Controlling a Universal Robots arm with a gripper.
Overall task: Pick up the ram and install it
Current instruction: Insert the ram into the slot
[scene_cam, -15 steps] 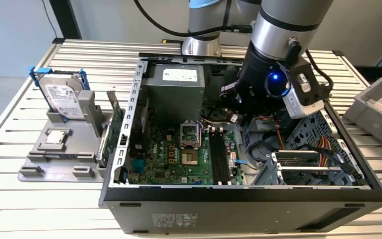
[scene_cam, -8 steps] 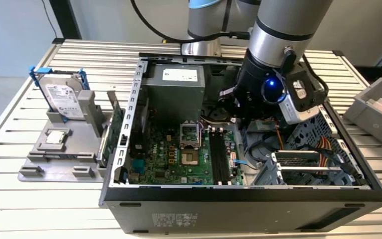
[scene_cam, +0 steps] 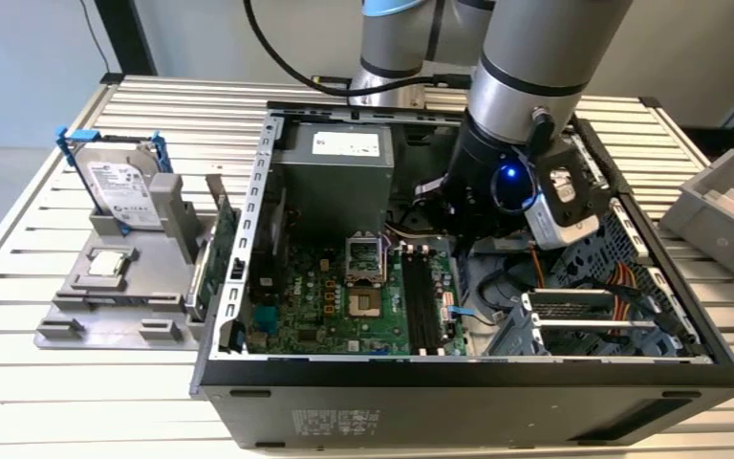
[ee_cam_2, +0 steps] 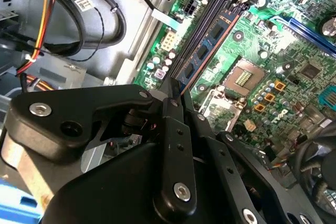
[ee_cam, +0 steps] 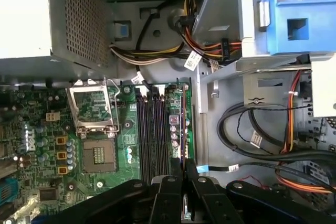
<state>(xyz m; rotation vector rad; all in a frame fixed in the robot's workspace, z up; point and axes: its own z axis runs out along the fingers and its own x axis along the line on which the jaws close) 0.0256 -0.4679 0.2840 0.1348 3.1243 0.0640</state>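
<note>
Black linkage bars of the tool [ee_cam_2: 176, 90] fill the foreground in both wrist views, and we see its fingertips pinched together on the end of the ram [ee_cam_2: 210, 45], a thin blue stick with small chips that lies along the black slots [ee_cam: 155, 129] of the green motherboard [scene_cam: 329, 296]. Whether it is fully seated we cannot tell. In the exterior view the arm hides the tool inside the open steel computer case [scene_cam: 469, 378], which rests on a slatted metal bench [scene_cam: 35, 239].
</note>
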